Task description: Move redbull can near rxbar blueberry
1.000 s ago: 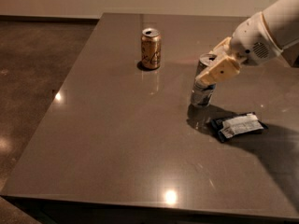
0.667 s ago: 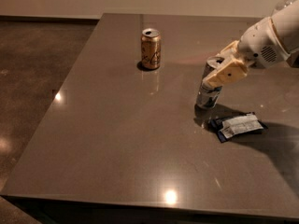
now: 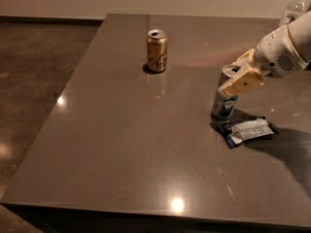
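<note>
The redbull can (image 3: 224, 101), slim, silver and blue, is upright on the dark table (image 3: 121, 144) at the right. Its base is just left of the rxbar blueberry (image 3: 247, 131), a flat dark blue wrapper with a white patch lying on the table. My gripper (image 3: 234, 76) comes in from the right on a white arm. Its cream fingers (image 3: 241, 82) are opening around the can's upper part. I cannot tell whether the can's base touches the wrapper.
A shorter gold can (image 3: 157, 50) stands at the back middle of the table. A clear bottle (image 3: 293, 9) shows at the far right corner. The table's left edge drops to a brown floor (image 3: 34, 72).
My gripper has carried the redbull can to the right and a little forward, so it now stands right beside the rxbar. The gold can and the bar have not moved.
</note>
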`<state>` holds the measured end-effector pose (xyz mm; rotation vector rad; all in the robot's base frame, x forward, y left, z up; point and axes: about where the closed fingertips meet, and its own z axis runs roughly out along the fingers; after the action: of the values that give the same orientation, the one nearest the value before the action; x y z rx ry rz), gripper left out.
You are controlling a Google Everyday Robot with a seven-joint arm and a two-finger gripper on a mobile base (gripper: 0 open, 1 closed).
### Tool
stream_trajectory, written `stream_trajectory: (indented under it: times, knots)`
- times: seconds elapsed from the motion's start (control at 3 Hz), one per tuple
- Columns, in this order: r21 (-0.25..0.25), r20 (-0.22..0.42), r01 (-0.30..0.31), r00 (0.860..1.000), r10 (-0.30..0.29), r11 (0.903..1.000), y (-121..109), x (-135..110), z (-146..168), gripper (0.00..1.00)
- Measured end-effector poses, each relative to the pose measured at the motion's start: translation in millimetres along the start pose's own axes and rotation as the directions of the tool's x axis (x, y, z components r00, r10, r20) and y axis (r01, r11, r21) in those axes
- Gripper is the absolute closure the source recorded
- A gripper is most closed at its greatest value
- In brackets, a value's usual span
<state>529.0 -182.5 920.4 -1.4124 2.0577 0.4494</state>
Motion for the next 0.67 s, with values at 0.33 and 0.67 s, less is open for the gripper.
stream_trajectory:
  times: [0.33,0.67]
  knots:
    - [0.002,-0.006,-0.018,1.000,0.018,0.9998,0.5,8.6,0.8,0.30]
    - [0.000,-0.007,-0.020,1.000,0.020,0.9998,1.0,9.4,2.1,0.05]
